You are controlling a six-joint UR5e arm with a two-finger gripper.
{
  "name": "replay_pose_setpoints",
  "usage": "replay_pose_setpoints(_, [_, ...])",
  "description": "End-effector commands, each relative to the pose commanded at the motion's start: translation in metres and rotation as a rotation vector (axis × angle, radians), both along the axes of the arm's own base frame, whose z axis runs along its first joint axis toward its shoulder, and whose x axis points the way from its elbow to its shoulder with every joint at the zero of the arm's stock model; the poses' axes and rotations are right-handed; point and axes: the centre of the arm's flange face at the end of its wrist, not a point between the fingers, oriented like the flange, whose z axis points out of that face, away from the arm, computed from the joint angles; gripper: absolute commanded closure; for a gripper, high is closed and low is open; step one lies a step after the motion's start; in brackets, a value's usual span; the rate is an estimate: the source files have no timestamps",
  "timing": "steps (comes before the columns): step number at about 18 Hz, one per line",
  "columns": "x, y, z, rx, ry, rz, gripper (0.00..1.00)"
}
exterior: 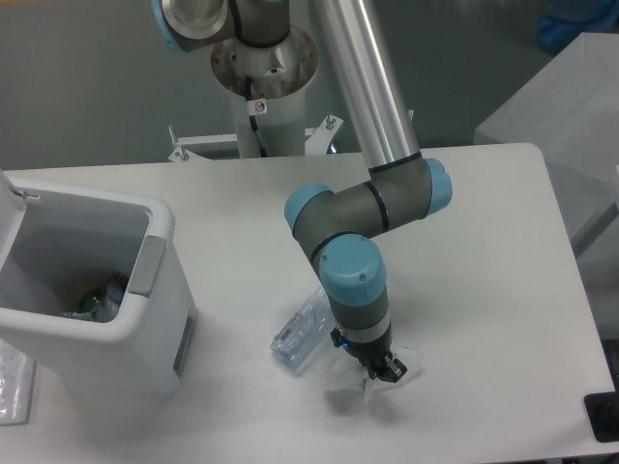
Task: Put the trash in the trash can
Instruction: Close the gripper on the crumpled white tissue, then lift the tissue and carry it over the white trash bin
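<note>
The flattened clear bottle [304,329] lies on the table [484,251], its wide bluish end toward the front left. Just right of it my gripper [381,371] points down with its fingers drawn close together on the small crumpled clear-white wrapper [399,359], which sticks out to the right of the fingers. A soft shadow lies on the table under the wrapper. The white trash can [145,338] stands at the left with its lid up, some rubbish showing inside and its grey handle panel facing the arm.
The arm's base post [261,77] rises behind the table's far edge. A black object [603,417] sits at the front right corner. A clear plastic item [14,387] lies left of the can. A grey box [566,97] stands off the table's right.
</note>
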Motion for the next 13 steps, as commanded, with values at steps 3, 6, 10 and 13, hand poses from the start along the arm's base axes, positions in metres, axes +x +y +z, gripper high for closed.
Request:
replay_pose_setpoints(3, [-0.012,0.001,0.036,0.117,-0.014,0.059,1.0])
replay_pose_setpoints(6, [-0.017,0.008,0.072,0.248,-0.049,0.111,1.0])
replay_pose_setpoints(10, [-0.006,0.009,0.114,0.369,-0.092,0.17,1.0])
replay_pose_setpoints(13, [0.01,0.012,0.15,0.452,-0.12,0.199,1.0])
